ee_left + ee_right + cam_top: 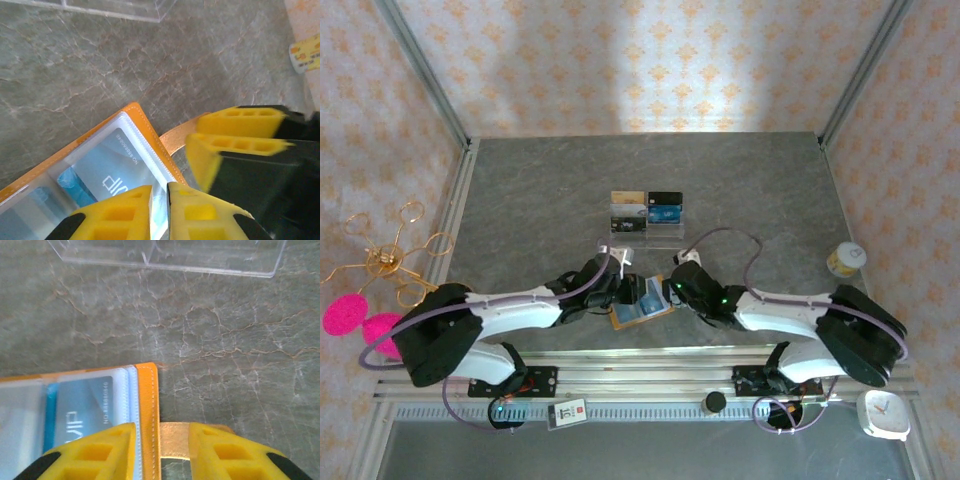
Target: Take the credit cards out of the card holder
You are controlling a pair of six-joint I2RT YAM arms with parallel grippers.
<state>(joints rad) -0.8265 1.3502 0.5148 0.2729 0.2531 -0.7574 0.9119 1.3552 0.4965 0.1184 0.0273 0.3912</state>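
Although five credit cards (646,209) were set in the clear stand (650,229), a blue card (80,415) was still kept in the card holder (640,312) on the worktop (520,200), left end effector (160,200) barely parted, right end effector (162,450) spread astride its strap (174,440).

blue card (82,410) in card holder (147,405): "VIP", seen upside down;
3 o'clock of those letters: "NO" and a digit row, too blurred to read

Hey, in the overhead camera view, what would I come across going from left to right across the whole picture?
Gold wire stand → small white tag → tan-orange card holder → black knob → small yellow jar → white clock.
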